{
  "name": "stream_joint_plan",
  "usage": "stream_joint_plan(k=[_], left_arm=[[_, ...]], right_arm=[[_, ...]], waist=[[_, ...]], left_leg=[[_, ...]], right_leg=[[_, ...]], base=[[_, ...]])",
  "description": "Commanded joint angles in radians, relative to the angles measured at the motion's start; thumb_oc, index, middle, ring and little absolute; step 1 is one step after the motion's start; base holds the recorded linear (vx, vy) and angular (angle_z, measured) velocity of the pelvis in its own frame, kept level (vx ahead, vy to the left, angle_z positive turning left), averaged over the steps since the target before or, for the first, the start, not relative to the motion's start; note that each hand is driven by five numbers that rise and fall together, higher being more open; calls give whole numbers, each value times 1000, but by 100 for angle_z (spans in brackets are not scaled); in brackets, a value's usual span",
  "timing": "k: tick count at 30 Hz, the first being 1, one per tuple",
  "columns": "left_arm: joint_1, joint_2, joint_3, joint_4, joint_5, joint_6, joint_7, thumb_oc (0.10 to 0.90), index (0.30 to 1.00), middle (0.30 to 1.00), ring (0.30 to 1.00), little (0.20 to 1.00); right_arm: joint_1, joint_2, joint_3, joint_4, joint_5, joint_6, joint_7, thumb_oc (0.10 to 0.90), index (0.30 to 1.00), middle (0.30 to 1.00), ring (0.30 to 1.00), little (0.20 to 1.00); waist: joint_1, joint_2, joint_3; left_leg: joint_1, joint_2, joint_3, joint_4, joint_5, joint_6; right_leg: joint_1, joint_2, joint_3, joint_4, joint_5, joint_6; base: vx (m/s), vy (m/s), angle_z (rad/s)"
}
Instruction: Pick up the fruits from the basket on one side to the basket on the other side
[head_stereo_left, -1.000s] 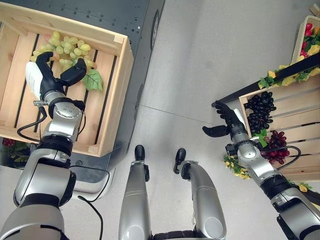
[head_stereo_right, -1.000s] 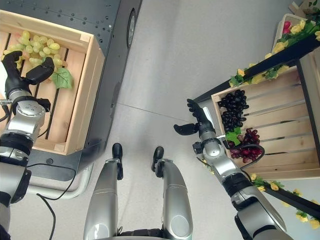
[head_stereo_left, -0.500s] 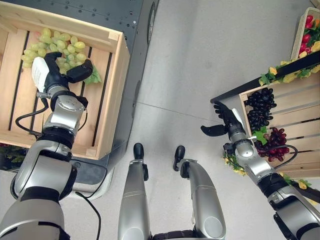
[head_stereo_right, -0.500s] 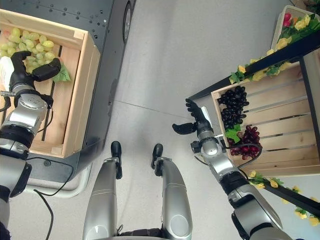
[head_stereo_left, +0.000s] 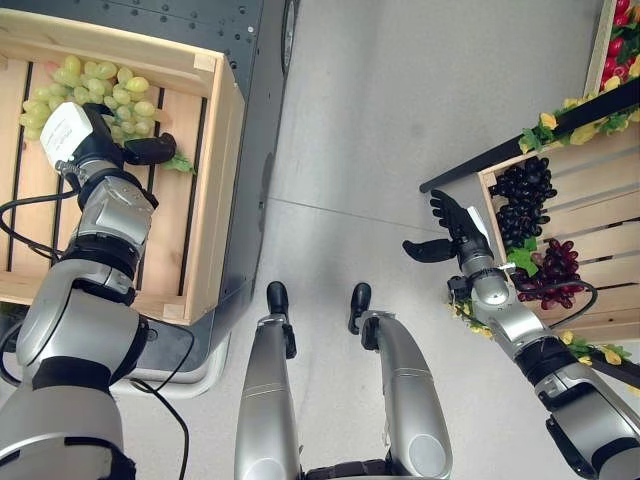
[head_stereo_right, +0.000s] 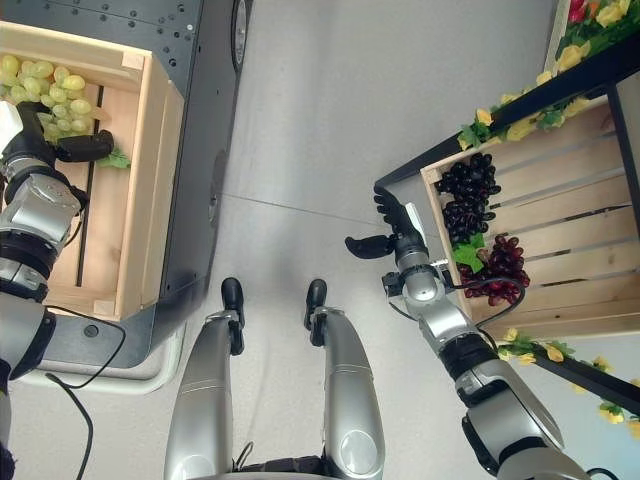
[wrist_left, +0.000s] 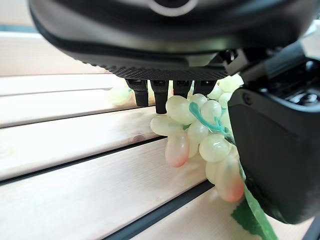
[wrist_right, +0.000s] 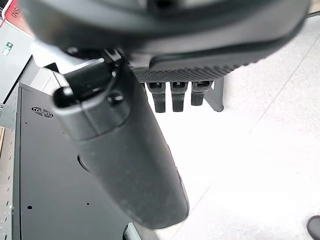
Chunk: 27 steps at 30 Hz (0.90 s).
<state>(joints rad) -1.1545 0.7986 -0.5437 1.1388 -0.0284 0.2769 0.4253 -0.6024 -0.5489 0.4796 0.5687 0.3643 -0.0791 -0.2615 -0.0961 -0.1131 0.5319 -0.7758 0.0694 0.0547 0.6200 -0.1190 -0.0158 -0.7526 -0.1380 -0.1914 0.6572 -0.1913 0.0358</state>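
Left hand low in left crate, fingers relaxed, thumb spread beside green grapes; nothing gripped. Step judged: reaching to grasp the bunch. Next move calls for closing round it, then lifting. Right hand spread and empty over floor, beside right crate with dark grapes. Legible writing: red letters "INS".

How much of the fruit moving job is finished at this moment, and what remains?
Looks unfinished: the green grapes lie in the left wooden crate. In hand: nothing is carried; the left hand reaches down to those grapes, though a closed grasp is not visible. The right hand is open over the floor. Left: the green grapes remain to be moved out of the left crate.
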Motion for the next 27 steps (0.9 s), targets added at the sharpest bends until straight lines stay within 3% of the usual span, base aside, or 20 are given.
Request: stream_joint_plan(k=[1,4,5,6,17,27], left_arm=[[-16,6,-1,46,38,24,-36,800,900,900,900,900],[-21,6,-12,56,54,38,-24,800,900,900,900,900],[-24,10,-18,64,52,17,-13,467,401,401,401,401],[-24,12,-17,65,46,2,-13,400,300,300,300,300],[-13,26,20,51,-22,-99,-9,400,300,300,300,300],[15,25,55,12,-55,-142,4,400,300,300,300,300]], right_arm=[[-10,-88,-65,-53,40,-71,-62,800,900,900,900,900],[-13,-93,-65,-55,52,-82,-62,800,900,900,900,900],[-15,-92,-60,-56,59,-91,-62,800,900,900,900,900],[-15,-91,-60,-57,60,-95,-63,800,900,900,900,900],[-11,-87,-68,-57,63,-109,-60,800,900,900,900,900],[-6,-65,-74,-67,64,-103,-61,800,900,900,900,900]], waist=[[-5,8,-12],[-4,2,-12],[-4,-2,-12],[-4,-4,-12],[1,3,-12],[13,17,-12]], left_leg=[[42,-33,107,-36,-51,38],[26,-33,104,-36,-50,40],[18,-32,103,-32,-51,40],[16,-32,102,-30,-52,40],[33,-31,103,-34,-57,38],[86,-36,98,-66,-52,39]], right_leg=[[16,38,2,-45,24,-26],[2,38,-1,-44,27,-24],[-5,39,-3,-41,28,-24],[-6,40,-4,-41,28,-24],[11,39,-6,-40,21,-23],[50,36,-6,-39,11,-22]], base=[[0,0,0],[0,0,0],[0,0,0],[-11,-6,3],[-1,-1,1],[-1,1,0]])
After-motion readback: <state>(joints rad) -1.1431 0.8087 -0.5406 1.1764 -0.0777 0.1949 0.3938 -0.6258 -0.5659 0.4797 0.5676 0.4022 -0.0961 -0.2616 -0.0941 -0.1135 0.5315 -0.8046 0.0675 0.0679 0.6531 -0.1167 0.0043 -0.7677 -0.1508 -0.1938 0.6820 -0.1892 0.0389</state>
